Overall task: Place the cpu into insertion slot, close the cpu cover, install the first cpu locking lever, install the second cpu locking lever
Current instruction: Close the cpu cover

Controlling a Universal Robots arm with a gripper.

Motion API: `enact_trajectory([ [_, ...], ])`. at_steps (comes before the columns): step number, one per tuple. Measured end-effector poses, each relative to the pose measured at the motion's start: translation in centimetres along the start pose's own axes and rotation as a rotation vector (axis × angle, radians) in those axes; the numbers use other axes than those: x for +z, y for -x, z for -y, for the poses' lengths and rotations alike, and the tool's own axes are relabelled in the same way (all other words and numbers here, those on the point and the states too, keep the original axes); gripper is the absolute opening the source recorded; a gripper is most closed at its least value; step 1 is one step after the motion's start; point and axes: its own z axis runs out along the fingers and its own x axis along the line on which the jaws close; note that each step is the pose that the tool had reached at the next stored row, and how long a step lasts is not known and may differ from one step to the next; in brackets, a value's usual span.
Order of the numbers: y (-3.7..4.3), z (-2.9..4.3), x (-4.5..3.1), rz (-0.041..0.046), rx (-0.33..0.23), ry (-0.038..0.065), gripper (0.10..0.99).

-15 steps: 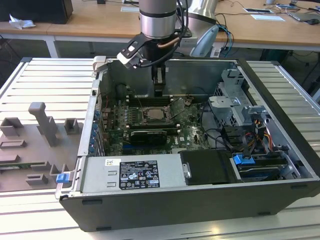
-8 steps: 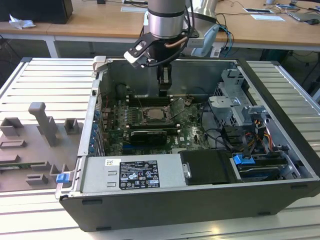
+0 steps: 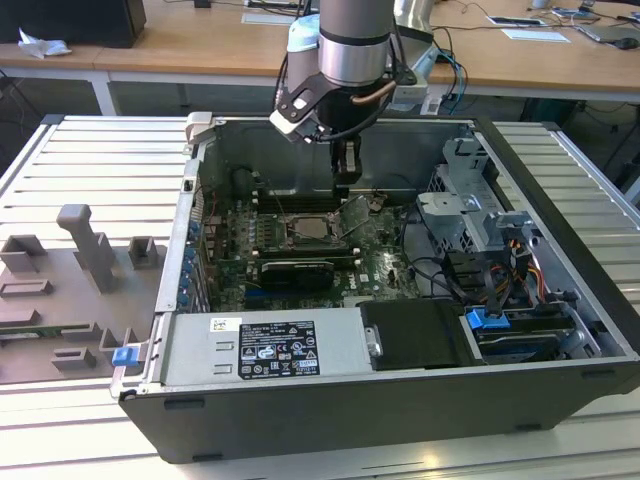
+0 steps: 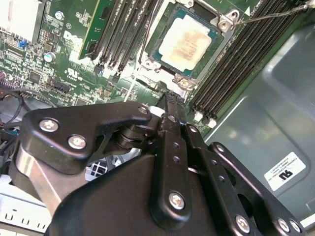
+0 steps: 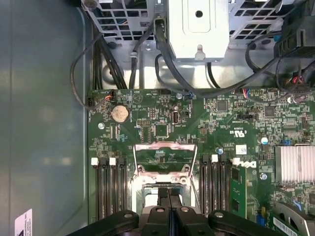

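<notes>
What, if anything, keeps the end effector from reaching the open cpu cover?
Probably nothing, so yes. The end effector hangs over the insertion slot, shut and empty; the cpu cover stands open just beyond its tips, with open space between them.

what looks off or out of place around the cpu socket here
Nothing looks damaged or spilled. The cpu lies flat and square in the insertion slot, but the cpu cover is swung open beside it rather than down over the chip. The gripper, fingers shut, hangs just above the slot.
</notes>
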Motion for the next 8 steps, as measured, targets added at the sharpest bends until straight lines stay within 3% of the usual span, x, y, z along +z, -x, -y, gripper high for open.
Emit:
enact_trajectory([
  [8, -0.01, -0.22, 0.05, -0.0002, 0.0, 0.0, 0.106],
])
